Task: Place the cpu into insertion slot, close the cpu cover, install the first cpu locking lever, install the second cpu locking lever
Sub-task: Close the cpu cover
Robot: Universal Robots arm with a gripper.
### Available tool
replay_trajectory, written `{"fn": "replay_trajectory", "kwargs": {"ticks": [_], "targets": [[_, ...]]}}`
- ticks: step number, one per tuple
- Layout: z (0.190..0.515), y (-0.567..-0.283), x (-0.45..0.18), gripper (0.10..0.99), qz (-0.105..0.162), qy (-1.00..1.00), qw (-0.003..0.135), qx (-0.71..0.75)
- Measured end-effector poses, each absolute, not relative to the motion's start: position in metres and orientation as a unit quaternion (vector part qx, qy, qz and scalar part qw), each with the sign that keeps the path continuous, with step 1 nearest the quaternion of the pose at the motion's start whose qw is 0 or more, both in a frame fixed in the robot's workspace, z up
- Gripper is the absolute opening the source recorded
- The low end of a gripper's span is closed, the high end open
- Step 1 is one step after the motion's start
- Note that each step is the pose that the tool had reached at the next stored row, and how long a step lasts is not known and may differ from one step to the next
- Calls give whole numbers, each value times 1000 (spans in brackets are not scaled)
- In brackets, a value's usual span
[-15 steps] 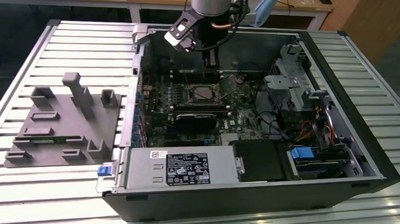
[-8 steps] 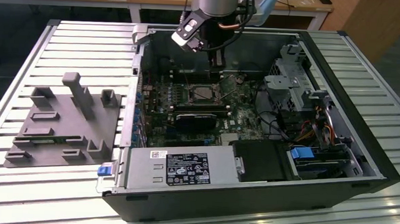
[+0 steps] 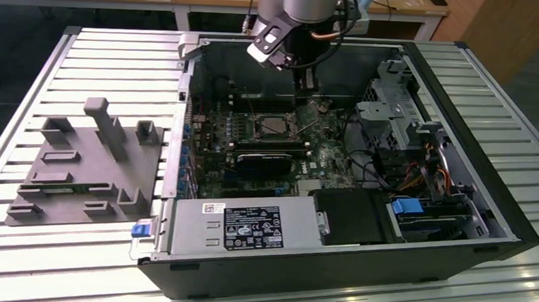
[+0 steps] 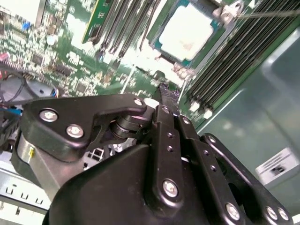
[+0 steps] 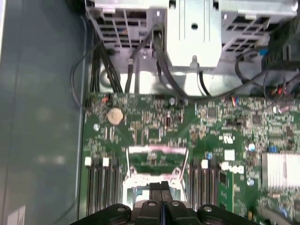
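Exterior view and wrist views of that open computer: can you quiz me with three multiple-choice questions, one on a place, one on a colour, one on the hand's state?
1. Where is the grey stand relative to the computer case? A. Inside it. B. On the table, at the exterior view's left of it. C. Stacked on it.
2. What colour is the circuit board? A. Green. B. Red. C. White.
3. How is the hand? A. Spread wide. B. Shut on a cable. C. Shut, holding nothing.
Answers: 1 B, it sits on the slats outside the case wall. 2 A, green in both wrist views. 3 C, its fingers meet with nothing between them in the first wrist view.
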State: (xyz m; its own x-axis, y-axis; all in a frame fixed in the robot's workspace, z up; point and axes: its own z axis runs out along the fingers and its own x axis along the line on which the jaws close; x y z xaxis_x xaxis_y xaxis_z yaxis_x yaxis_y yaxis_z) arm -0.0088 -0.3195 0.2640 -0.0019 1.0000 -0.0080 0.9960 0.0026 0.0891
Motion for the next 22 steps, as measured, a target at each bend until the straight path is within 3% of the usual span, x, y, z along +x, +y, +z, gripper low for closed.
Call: {"fn": "replay_trajectory", "kwargs": {"ticks": [22], "targets": [[264,-319,45,102,28,707,34,706]]}}
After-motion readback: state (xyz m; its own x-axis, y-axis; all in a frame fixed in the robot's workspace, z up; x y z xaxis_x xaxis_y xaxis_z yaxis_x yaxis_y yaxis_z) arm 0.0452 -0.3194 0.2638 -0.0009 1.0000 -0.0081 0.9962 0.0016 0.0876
